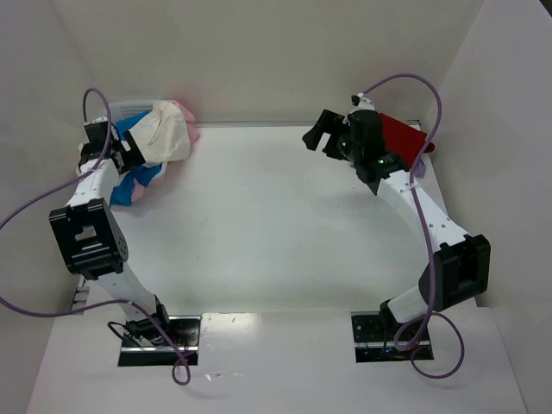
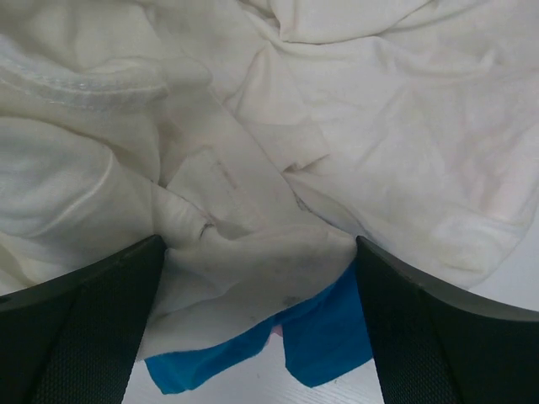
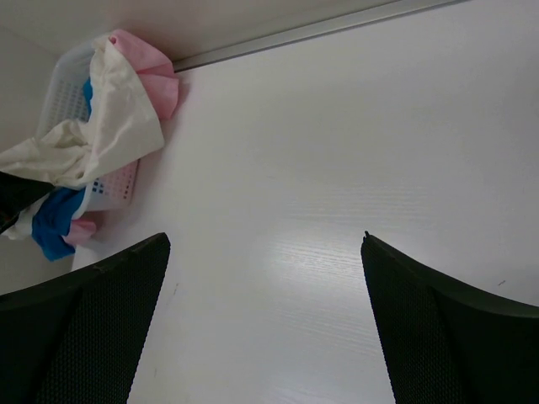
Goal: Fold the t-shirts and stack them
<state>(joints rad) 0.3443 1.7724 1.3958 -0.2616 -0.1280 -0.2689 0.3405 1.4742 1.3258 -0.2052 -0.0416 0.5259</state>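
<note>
A crumpled cream-white t-shirt [image 1: 164,134] hangs out of a white mesh basket [image 1: 129,109] at the back left, over a blue t-shirt [image 1: 138,183] and a pink t-shirt [image 1: 183,112]. My left gripper [image 1: 125,153] is open right against this heap. In the left wrist view the cream-white t-shirt [image 2: 278,126] fills the frame and bulges between the spread fingers [image 2: 84,328], with the blue t-shirt [image 2: 328,337] under it. A red t-shirt [image 1: 404,135] lies flat at the back right, behind my right arm. My right gripper [image 1: 323,138] is open above bare table [image 3: 337,168], holding nothing.
Grey walls close in the white table [image 1: 276,224] at the back and on both sides. The right wrist view shows the basket [image 3: 67,84] far off to the left with the cream-white t-shirt [image 3: 118,126] and the pink t-shirt [image 3: 152,71] spilling from it.
</note>
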